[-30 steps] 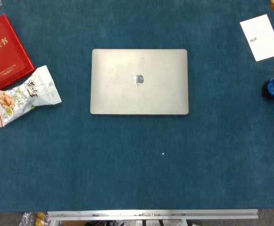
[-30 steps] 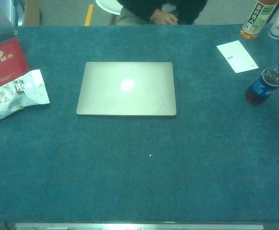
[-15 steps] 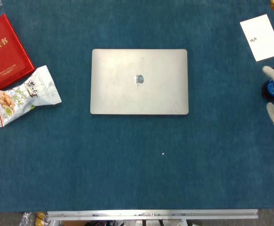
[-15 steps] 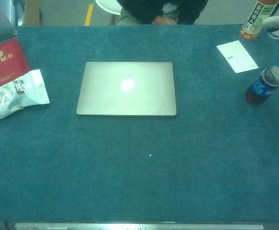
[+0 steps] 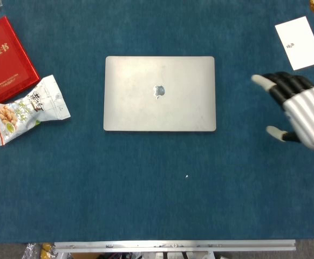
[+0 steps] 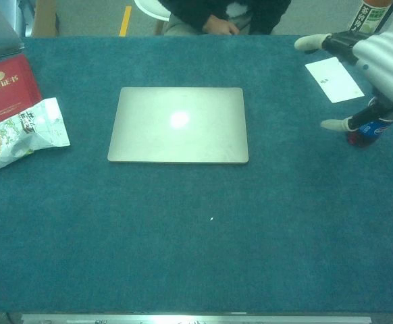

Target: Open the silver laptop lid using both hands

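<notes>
The laptop [image 5: 159,93] lies shut and flat in the middle of the tabletop [image 5: 146,183], logo up, well apart from the fingers [image 5: 265,82] of the right hand [image 5: 300,110]. Its long axis runs left to right across the robot's front; going by the logo, the near long edge looks like the opening side and the far edge the hinge, though the seam itself is too fine to make out.

A second ago only fingertips showed at the right border of the head view; now the right hand is well into frame, moved leftward toward the laptop. Its fingers are spread, holding nothing, tips pointing at the laptop's right short edge, with the thumb lower and apart from the rest. The hand has still not reached the lid, and in the chest view it seems to hang above the tabletop. The left hand shows in neither view. The laptop has not shifted. So the task looks to be at its approach stage: one hand on its way, the other not yet arrived, the lid untouched.

Behind the fingers, toward the far right, lie a white card [image 5: 299,42] and, below the hand in the chest view, a cola bottle [image 6: 367,129]. Far beyond the laptop from the fingers, at the left, sit a snack bag [image 5: 27,108] and a red booklet [image 5: 6,58].
</notes>
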You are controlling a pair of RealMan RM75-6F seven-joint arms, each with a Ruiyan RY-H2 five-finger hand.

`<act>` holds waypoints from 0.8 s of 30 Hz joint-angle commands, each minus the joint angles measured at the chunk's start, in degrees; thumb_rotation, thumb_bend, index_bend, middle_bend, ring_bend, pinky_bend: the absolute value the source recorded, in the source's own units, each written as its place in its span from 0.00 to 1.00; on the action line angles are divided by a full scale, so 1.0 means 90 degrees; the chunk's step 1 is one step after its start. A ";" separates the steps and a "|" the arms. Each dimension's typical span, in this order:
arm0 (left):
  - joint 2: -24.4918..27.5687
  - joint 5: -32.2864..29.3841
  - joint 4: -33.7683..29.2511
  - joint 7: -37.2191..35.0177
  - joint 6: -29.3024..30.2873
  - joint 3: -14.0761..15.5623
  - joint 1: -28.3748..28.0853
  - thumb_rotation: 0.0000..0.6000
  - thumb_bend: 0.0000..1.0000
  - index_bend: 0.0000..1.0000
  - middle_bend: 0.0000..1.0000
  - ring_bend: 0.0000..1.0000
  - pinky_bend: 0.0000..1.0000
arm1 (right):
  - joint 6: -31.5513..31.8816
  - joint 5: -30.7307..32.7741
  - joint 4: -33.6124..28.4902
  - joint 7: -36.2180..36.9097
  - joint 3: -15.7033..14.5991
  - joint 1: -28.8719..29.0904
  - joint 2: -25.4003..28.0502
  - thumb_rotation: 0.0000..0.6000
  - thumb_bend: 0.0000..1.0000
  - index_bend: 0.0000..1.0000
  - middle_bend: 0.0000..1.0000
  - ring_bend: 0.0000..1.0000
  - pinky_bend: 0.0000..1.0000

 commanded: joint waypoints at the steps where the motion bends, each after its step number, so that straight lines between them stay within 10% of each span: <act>1: 0.0020 0.0022 -0.0025 0.0016 0.0036 0.0004 0.0019 1.00 0.30 0.34 0.31 0.26 0.23 | -0.0523 0.0403 0.0201 -0.0187 0.0210 0.0412 -0.0313 1.00 0.00 0.16 0.21 0.18 0.29; 24: 0.0086 0.0069 -0.0139 0.0071 0.0163 0.0027 0.0134 1.00 0.30 0.34 0.31 0.26 0.23 | -0.1927 0.2089 0.2009 -0.0806 0.0436 0.2124 -0.2582 1.00 0.00 0.16 0.21 0.17 0.28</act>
